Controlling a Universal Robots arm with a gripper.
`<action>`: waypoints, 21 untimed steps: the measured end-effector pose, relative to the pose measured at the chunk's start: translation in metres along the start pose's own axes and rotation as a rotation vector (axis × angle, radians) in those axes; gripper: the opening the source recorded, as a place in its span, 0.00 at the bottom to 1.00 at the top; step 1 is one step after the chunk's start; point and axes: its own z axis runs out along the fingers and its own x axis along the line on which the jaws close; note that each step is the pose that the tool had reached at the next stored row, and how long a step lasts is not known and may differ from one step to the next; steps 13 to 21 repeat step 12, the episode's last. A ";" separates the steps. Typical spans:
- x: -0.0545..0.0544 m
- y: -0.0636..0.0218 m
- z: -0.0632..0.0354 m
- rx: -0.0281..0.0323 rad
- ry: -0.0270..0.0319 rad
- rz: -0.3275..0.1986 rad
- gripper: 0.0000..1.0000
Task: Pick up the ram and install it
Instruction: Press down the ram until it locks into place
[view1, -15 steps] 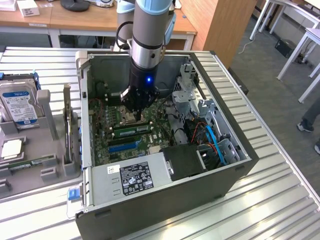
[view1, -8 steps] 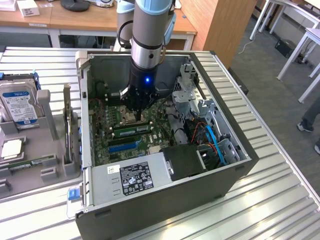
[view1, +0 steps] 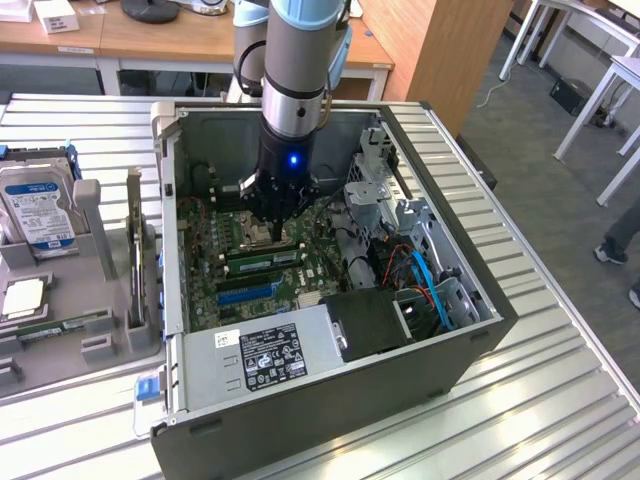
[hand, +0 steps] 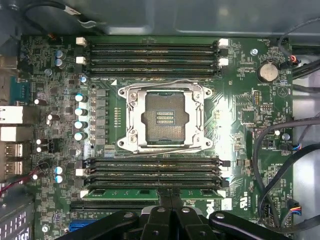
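Ram (hand: 150, 193) (apparently slotted) inside computer case (view1: 470, 350).

Arm's upper section (view1: 300, 40) cut off at exterior view's top edge; hard drive (view1: 35, 210) clipped at exterior view's left. Gripper (hand: 171, 200) covers the mid part of the ram (hand: 150, 193), its base cropped by wrist view's edge. PSU label (view1: 268, 358) text too small to read.

Ribbed metal table (view1: 560, 400) bearing open computer case (view1: 440, 375) and grey parts tray (view1: 60, 355).
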 end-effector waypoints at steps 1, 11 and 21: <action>0.000 0.0000 0.0000 0.0000 0.0000 0.000 0.11; 0.006 -0.0001 0.0000 0.0000 -0.0001 0.001 0.11; 0.006 -0.0001 0.0000 0.0000 -0.0001 0.001 0.11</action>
